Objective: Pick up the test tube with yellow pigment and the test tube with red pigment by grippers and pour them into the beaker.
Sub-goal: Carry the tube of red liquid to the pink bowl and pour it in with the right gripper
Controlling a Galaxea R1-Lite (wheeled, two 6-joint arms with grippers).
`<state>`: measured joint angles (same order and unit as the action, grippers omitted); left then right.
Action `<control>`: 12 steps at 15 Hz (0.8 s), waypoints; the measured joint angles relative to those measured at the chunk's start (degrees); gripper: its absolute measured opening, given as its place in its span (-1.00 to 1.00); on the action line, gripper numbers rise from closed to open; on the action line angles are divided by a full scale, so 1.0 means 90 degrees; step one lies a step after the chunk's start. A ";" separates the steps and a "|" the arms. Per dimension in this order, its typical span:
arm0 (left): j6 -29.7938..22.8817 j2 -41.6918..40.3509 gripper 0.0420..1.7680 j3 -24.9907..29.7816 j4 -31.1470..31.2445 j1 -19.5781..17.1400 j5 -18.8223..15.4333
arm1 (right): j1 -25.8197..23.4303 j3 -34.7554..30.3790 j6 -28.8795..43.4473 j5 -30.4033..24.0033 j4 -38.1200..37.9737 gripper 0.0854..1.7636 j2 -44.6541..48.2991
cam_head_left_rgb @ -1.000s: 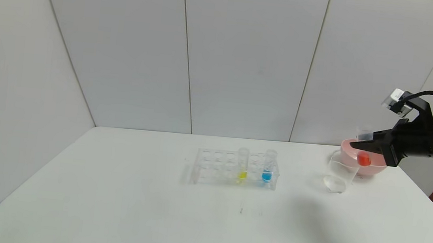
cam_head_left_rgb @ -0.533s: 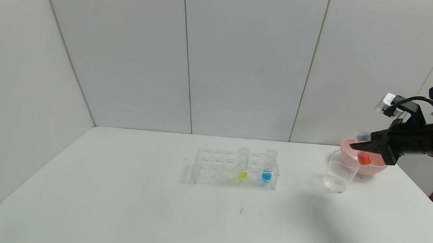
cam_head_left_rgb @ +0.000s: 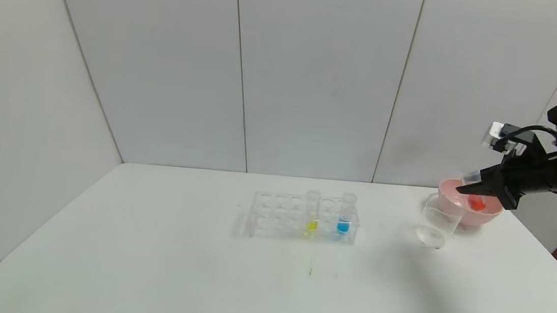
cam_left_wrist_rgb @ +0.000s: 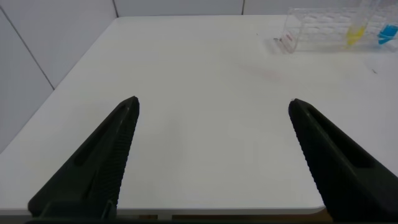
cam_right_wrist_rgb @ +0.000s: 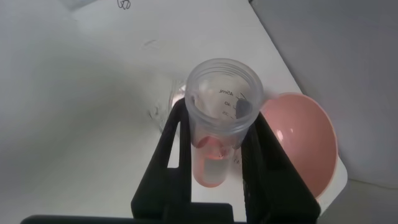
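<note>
Our right gripper [cam_head_left_rgb: 470, 188] has its jaws closed on the test tube with red pigment [cam_head_left_rgb: 476, 202], held tilted in front of the pink bowl [cam_head_left_rgb: 487, 213]. The beaker [cam_head_left_rgb: 438, 222] stands on the table at about seven o'clock from the tube, so we judge the pour needs a shift that way. The tube's printed scale is too small to read. The test tube with yellow pigment [cam_head_left_rgb: 312, 212] stands in the rack [cam_head_left_rgb: 278, 212]. Our left gripper [cam_left_wrist_rgb: 211, 155] hangs wide open, far from it.
</note>
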<state>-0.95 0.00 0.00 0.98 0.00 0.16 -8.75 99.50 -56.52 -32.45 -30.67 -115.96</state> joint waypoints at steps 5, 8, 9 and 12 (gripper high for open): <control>0.0000 0.0000 0.94 0.0000 0.0000 0.0000 0.0000 | -0.0286 0.0561 -0.0784 0.0249 -0.0381 -0.48 -0.0381; 0.0000 0.0000 0.94 0.0000 0.0000 0.0000 0.0000 | -0.0356 0.0782 -0.1153 0.0665 -0.0624 -0.48 -0.0576; 0.0000 0.0000 0.94 0.0000 0.0000 0.0000 0.0000 | -0.0362 0.0845 -0.1159 0.0675 -0.0639 -0.48 -0.0628; 0.0000 0.0000 0.94 0.0000 0.0000 0.0000 0.0000 | -0.0356 0.0910 -0.1169 0.0689 -0.0646 -0.48 -0.0726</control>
<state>-0.95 0.00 0.00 0.98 0.00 0.16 -11.96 107.69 -67.04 -26.25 -36.49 -122.49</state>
